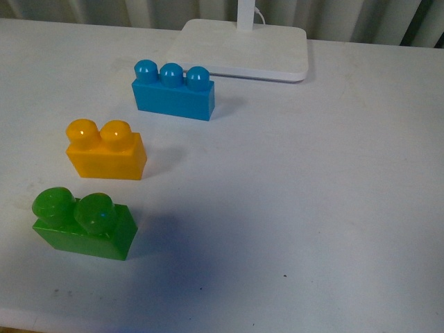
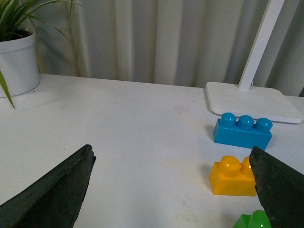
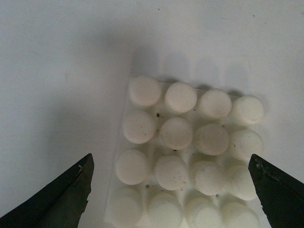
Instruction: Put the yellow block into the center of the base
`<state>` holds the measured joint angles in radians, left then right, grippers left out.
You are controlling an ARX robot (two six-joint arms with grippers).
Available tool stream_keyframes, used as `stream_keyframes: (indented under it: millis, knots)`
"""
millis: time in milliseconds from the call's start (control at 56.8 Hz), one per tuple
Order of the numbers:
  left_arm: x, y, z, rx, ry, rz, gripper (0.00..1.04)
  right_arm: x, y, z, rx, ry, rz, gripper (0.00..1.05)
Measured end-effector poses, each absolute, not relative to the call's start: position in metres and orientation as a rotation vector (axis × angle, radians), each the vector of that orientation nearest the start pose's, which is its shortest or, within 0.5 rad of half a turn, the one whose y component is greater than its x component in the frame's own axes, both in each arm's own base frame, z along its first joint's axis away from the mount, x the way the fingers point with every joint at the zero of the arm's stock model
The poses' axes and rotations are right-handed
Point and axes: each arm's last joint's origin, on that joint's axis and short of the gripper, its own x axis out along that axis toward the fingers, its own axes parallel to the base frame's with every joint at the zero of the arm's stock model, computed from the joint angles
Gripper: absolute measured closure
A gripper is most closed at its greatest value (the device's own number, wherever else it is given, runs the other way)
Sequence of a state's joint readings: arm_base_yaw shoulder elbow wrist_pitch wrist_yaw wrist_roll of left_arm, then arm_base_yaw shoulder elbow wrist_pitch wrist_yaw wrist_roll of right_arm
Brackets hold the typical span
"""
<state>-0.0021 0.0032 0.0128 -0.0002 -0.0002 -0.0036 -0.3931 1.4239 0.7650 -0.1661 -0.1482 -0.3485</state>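
The yellow block (image 1: 106, 151) stands on the white table between a blue three-stud brick (image 1: 173, 92) and a green two-stud brick (image 1: 84, 223). It also shows in the left wrist view (image 2: 233, 176). My left gripper (image 2: 173, 190) is open and empty above the table, with the yellow block just inside its one finger (image 2: 278, 185). The base (image 3: 187, 152), a white plate with a 4x4 grid of studs, shows only in the right wrist view. My right gripper (image 3: 173, 190) is open and empty right above it. Neither gripper shows in the front view.
A smooth white slab with an upright post (image 1: 243, 47) stands at the back of the table, also in the left wrist view (image 2: 254, 100). A white pot with a green plant (image 2: 16, 61) stands at the table's far corner. Grey curtains hang behind.
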Motion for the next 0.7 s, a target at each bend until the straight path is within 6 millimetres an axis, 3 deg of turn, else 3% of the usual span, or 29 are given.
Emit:
stream_keyframes:
  millis: [704]
  knots:
    - [0.097, 0.000, 0.168, -0.004, -0.009, -0.002, 0.06, 0.264, -0.131, 0.160, -0.080, 0.914, -0.085, 0.09]
